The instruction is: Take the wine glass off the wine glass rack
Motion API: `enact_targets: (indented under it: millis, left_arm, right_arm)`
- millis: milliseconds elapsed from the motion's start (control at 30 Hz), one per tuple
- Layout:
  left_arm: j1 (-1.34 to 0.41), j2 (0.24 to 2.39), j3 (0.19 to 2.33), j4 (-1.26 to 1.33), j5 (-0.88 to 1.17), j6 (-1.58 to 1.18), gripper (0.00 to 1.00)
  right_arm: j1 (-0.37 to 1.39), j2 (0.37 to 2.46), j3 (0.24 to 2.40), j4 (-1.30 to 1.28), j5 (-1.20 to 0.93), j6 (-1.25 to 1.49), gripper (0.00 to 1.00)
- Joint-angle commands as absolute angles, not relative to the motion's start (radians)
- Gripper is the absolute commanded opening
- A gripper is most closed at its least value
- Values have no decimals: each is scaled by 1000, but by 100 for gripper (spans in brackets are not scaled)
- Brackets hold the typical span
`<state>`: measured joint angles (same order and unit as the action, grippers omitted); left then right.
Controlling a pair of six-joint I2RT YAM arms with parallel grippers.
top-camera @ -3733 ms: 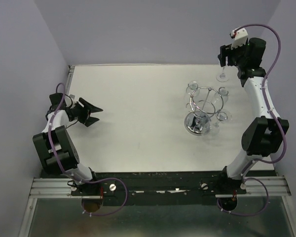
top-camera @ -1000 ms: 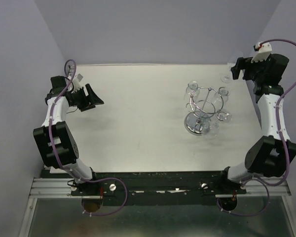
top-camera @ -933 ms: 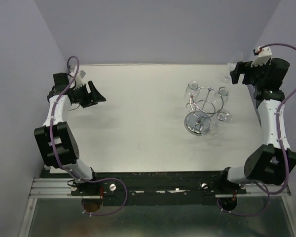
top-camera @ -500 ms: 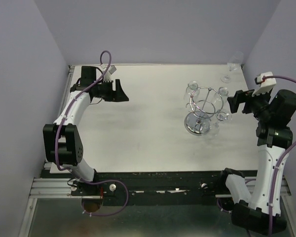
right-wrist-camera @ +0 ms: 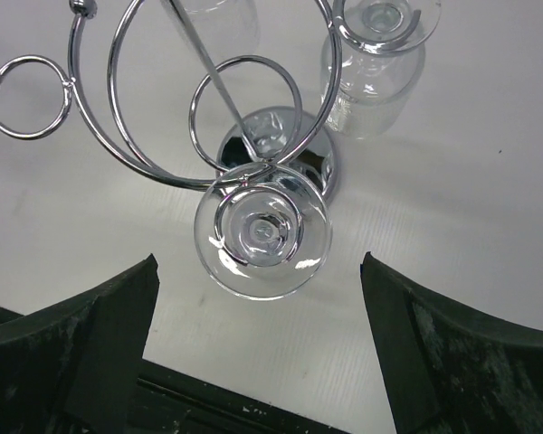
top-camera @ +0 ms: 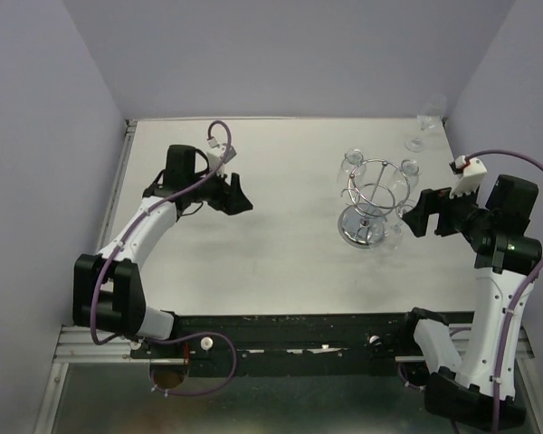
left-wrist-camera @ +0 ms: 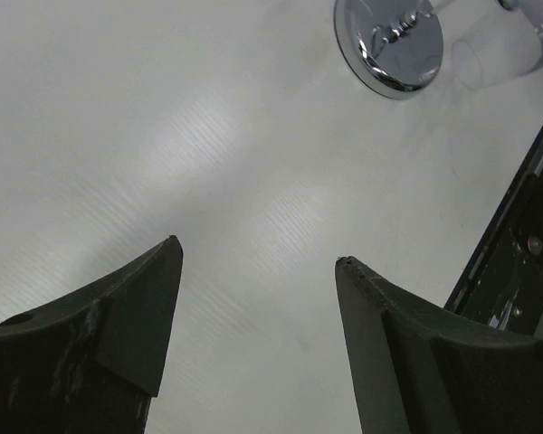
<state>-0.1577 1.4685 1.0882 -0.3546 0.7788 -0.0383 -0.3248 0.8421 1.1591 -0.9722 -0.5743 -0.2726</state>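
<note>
The wine glass rack is a chrome wire stand with a mirror disc base, right of the table's middle. Three clear wine glasses hang upside down from it. One wine glass hangs on its right side, next to my right gripper, which is open and empty. In the right wrist view that glass's round foot sits in a wire hook just beyond and between my open fingers. My left gripper is open and empty over bare table, far left of the rack, whose base shows in its view.
A separate wine glass stands upright at the far right corner of the table. Other hanging glasses are at the rack's back left and back right. Purple walls close in the table; a black rail runs along the near edge.
My right gripper let go of a glass at the far right corner, drew back and came down to the rack's right side. My left gripper swung from the left edge toward the middle.
</note>
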Motion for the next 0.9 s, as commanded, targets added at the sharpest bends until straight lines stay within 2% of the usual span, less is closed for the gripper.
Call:
enact_targets:
  millis: [0, 167, 333, 500, 867]
  left_arm:
    - [-271, 1303, 947, -163, 772, 96, 79]
    - [-463, 1183, 827, -14, 740, 178, 77]
    - [-673, 1189, 747, 199, 631, 268, 73]
    - [-791, 1343, 770, 472, 618, 212, 71]
    - [-1041, 1673, 968, 775, 486, 170, 65]
  right_arm:
    - [-330, 845, 1250, -1060, -614, -236, 100]
    - [-330, 914, 1388, -1054, -609, -160, 100]
    - [-330, 975, 1483, -1025, -604, -85, 100]
    - [-330, 1046, 1571, -1020, -609, -43, 100]
    - [-330, 1088, 1624, -1017, -571, -18, 100]
